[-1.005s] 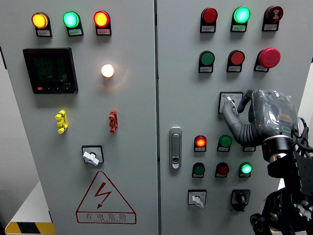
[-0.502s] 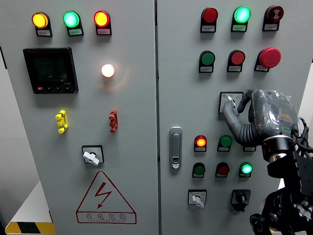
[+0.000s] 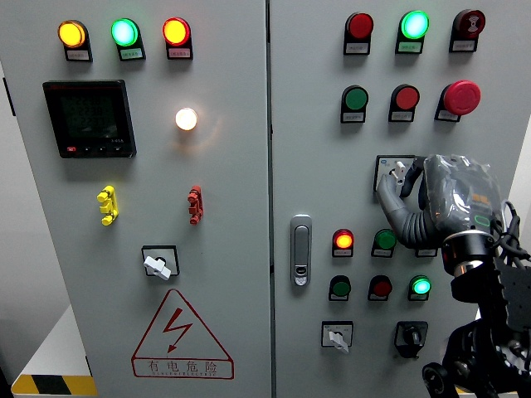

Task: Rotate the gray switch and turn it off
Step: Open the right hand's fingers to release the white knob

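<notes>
— Gray switch (image 3: 397, 172): where is it sitting?
— On the right door of the cabinet (image 3: 315, 124), below the red mushroom button (image 3: 460, 97).
— And the right hand (image 3: 415, 186)?
— Its fingers are gripping the switch knob.

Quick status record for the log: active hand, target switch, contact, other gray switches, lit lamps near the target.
active hand: right hand, arm entering from the lower right
left hand: not in view
target: gray switch on the right door, mid height, partly hidden by the fingers
contact: fingers curled around the switch knob
other gray switches: left door switch; lower right door switch, both untouched
lamps below target: red lamp lit; green lamp lit
door handle: left of the hand, untouched
</notes>
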Motion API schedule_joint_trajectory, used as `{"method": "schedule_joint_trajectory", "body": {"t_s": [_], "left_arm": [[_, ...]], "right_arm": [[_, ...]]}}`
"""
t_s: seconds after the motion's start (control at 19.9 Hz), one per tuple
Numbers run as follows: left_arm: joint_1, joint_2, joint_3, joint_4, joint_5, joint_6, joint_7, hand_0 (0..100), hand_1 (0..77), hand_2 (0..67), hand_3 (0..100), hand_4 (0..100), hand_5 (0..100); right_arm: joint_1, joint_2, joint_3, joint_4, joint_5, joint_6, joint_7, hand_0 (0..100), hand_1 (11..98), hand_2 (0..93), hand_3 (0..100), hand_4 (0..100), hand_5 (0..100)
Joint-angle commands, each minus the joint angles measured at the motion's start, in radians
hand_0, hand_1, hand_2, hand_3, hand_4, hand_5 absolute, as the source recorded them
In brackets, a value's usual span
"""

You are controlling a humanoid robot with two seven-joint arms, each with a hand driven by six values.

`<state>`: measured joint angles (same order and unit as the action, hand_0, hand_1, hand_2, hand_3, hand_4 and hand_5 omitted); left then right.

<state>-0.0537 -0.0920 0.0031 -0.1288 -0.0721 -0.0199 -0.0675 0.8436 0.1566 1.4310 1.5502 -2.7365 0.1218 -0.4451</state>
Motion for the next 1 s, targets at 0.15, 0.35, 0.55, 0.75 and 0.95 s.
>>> {"method": "schedule_joint_trajectory", "body": {"t_s": [0.15, 0.35, 0.55, 0.75, 0.95], "left_arm": [[0.0, 0.0, 0.0, 0.0, 0.0, 0.0, 0.0, 0, 0.0, 13.2, 18, 10, 12], [0.0, 0.0, 0.0, 0.0, 0.0, 0.0, 0.0, 0, 0.0, 13.2, 18, 10, 12], [0.0, 0.0, 0.0, 0.0, 0.0, 0.0, 0.0, 0, 0.0, 13.2, 18, 10, 12], [0.0, 0.0, 0.0, -0.002, 0.0, 0.0, 0.0, 0, 0.0, 13.2, 18, 10, 12], [0.0, 0.0, 0.0, -0.002, 0.0, 0.0, 0.0, 0, 0.0, 13.2, 18, 10, 12]], "right_arm": [[-0.003, 0.0029, -0.004, 0.007, 0.003, -0.016, 0.002, 64, 30.2, 67.6, 100, 97, 100], [-0.011, 0.006, -0.012, 0.014, 0.008, -0.054, 0.012, 67, 27.6, 63.4, 100, 88, 100], [-0.073, 0.0045, -0.009, 0.091, 0.008, -0.062, 0.069, 69, 26.8, 61.8, 100, 84, 100], [-0.149, 0.0045, 0.003, 0.183, 0.006, -0.065, 0.129, 68, 27.5, 59.0, 93, 79, 96], [-0.207, 0.0014, 0.039, 0.252, 0.006, -0.056, 0.224, 66, 30.1, 54.4, 83, 67, 91]]}}
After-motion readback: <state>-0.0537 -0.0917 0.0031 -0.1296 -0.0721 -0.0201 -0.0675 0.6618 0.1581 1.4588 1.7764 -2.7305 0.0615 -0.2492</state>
